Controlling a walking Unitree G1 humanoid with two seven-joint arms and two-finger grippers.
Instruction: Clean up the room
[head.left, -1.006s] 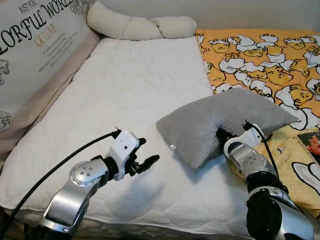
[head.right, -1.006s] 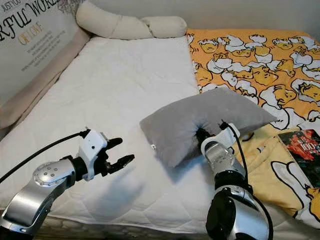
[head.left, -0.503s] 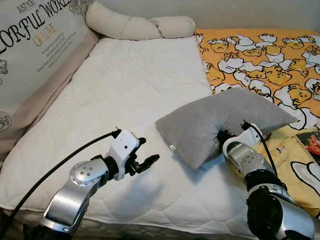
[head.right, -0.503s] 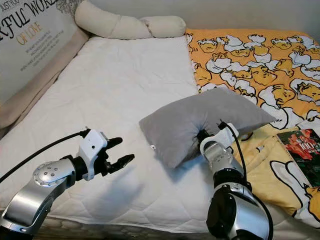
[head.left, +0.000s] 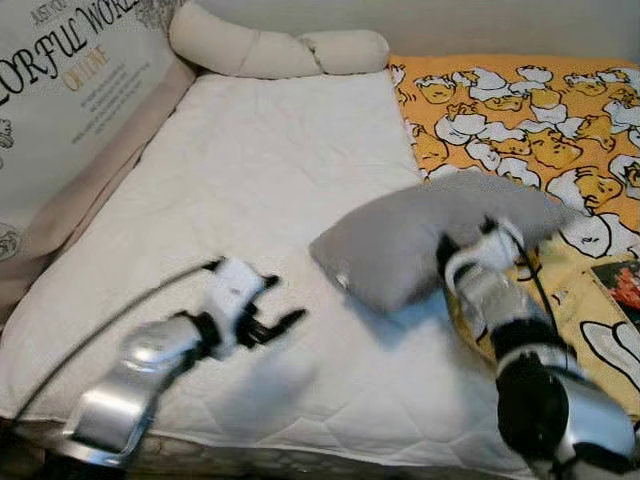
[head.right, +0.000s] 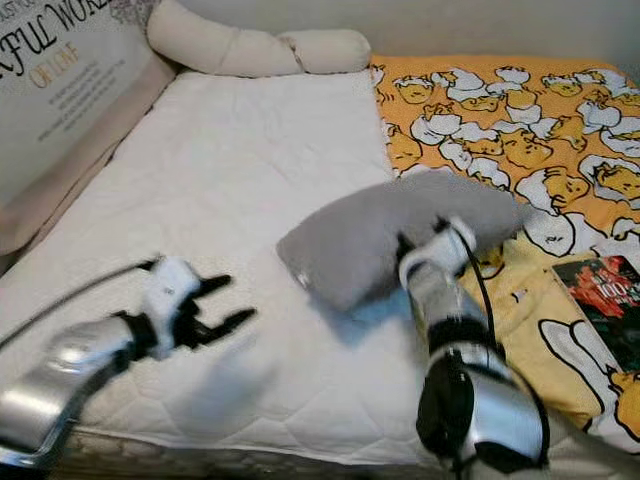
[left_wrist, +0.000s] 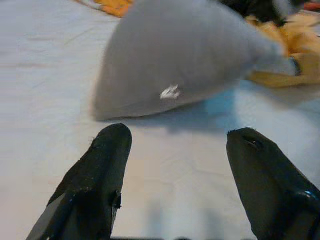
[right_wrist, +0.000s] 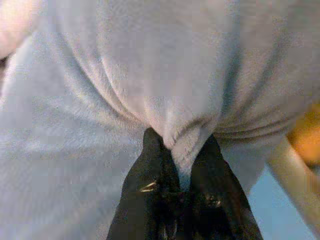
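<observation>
The right gripper (right_wrist: 181, 150) pinches a fold of the soft grey fabric pillow (head.left: 400, 240), held raised over the white quilted mattress (head.left: 260, 170) beside the orange duck-print blanket (head.left: 520, 100); the left gripper (left_wrist: 175, 165) hovers nearby, fingers spread, grasping nothing

"COLORFUL WORLD" on headboard cushion (head.left: 70, 110)
</observation>
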